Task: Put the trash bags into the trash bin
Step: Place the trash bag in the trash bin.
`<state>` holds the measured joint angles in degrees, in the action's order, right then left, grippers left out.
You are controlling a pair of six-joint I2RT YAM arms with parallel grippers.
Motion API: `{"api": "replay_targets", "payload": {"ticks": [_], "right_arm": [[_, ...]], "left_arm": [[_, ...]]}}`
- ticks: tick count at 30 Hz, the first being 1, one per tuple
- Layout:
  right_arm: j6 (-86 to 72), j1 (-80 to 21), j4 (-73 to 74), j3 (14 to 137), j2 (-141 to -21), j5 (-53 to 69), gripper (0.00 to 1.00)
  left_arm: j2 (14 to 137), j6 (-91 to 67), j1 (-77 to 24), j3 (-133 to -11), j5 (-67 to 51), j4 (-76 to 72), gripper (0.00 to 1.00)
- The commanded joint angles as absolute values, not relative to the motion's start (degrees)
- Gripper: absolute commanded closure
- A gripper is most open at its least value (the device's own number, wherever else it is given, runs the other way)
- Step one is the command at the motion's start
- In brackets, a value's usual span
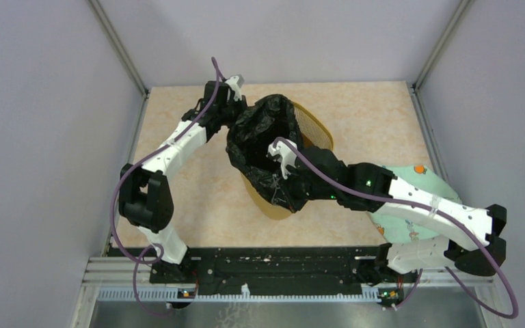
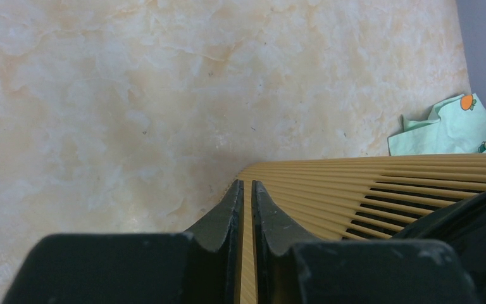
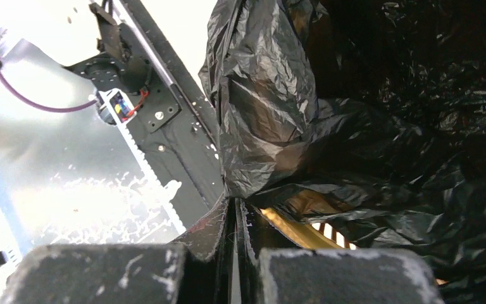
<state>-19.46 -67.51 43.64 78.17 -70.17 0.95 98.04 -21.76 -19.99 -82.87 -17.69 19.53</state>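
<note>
The mustard-yellow trash bin [image 1: 316,128] is tipped on the table's middle, its slotted band at the far right. The black trash bag [image 1: 256,133] is draped over most of it, with its mouth spread open. My left gripper [image 1: 236,109] is at the bag's far-left side. In the left wrist view it [image 2: 245,190] is shut in front of the bin's ribbed wall [image 2: 354,183], with the bag [image 2: 481,218] at lower right. My right gripper [image 1: 278,156] is at the bag's near side. In the right wrist view it [image 3: 234,206] is shut on a fold of bag [image 3: 266,114] beside the bin's rim [image 3: 294,229].
A pale green patterned cloth [image 1: 434,182] lies at the right under my right arm, and shows in the left wrist view [image 2: 446,130]. The black base rail [image 1: 273,263] runs along the near edge. Grey walls enclose the table.
</note>
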Motion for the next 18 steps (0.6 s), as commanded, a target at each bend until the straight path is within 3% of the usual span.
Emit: {"api": "replay_targets", "payload": {"ticks": [1,18], "right_arm": [[-20.09,-67.86,41.58,74.63,-68.08,-5.36,1.0],[-21.63,-68.07,41.68,69.55,-61.42,-18.38,0.85]], "left_arm": [[98.67,-22.23,-20.24,-82.32,-17.51,16.59,0.86],[100.48,-21.45,-20.19,-83.75,-16.63,16.67,0.85]]}}
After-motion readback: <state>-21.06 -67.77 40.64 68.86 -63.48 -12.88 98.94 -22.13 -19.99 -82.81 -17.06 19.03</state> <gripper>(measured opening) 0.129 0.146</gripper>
